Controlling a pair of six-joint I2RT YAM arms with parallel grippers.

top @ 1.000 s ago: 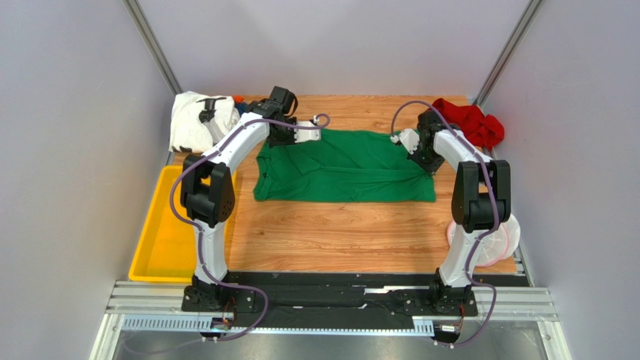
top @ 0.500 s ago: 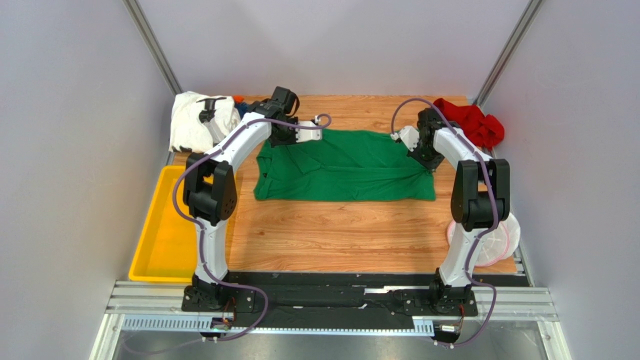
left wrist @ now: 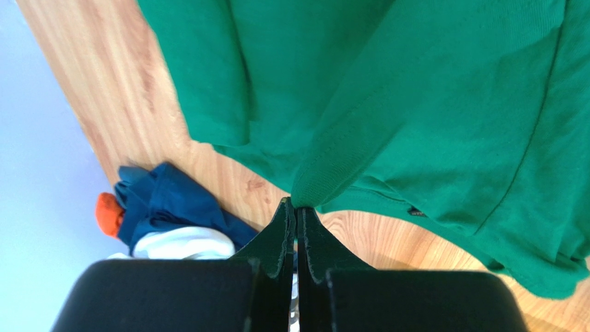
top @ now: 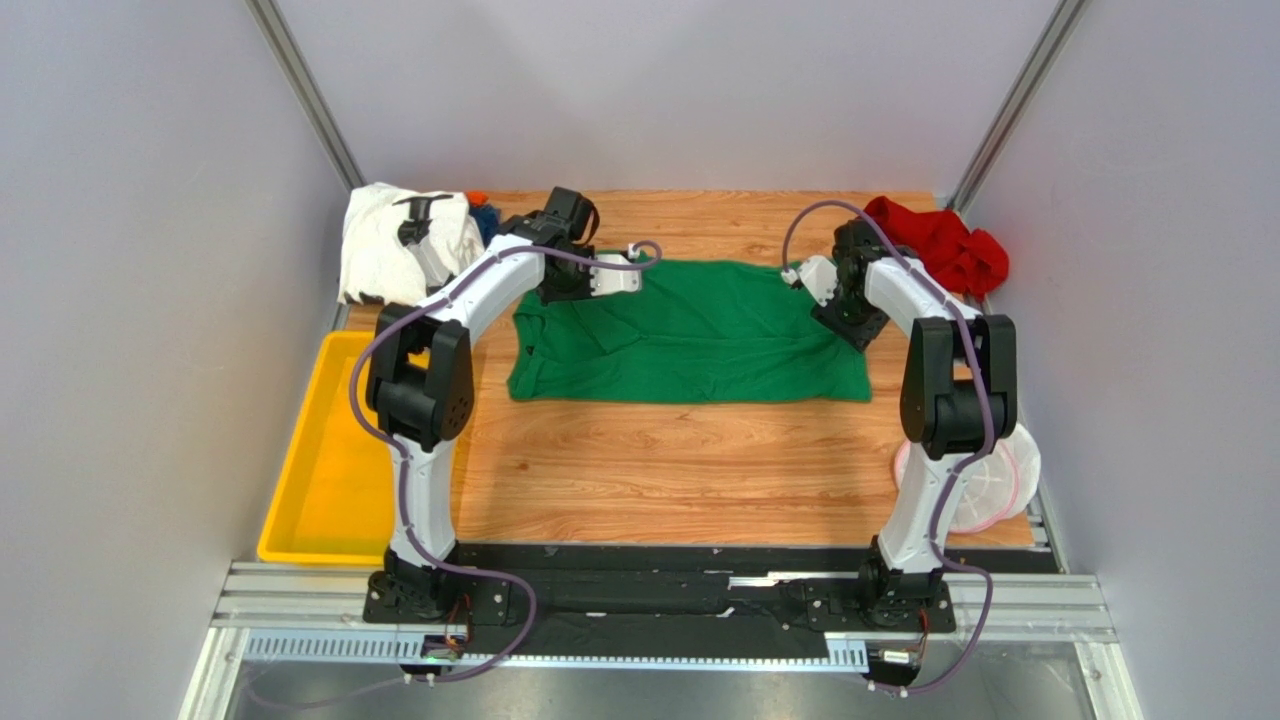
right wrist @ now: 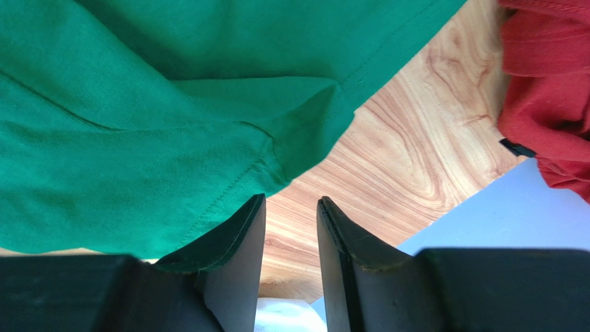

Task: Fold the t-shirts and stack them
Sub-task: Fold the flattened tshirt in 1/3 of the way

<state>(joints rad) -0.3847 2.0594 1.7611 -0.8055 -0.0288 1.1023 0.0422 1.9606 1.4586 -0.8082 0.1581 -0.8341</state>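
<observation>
Flat on the table (top: pixel 676 465), far half: green shirt (top: pixel 691 333), some folds at its left end. At the shirt's far-left corner the left gripper (left wrist: pixel 296 207) has its fingers together, clamped on a fold of green hem. At the middle of the shirt's right edge the right gripper (right wrist: pixel 291 207) has its fingers apart, with bare wood in the gap and green cloth just beside one finger; nothing is held. Bunched at the table's far right: red shirt (top: pixel 944 245). Piled far left: white shirt (top: pixel 388 240) and blue shirt (left wrist: pixel 173 207).
</observation>
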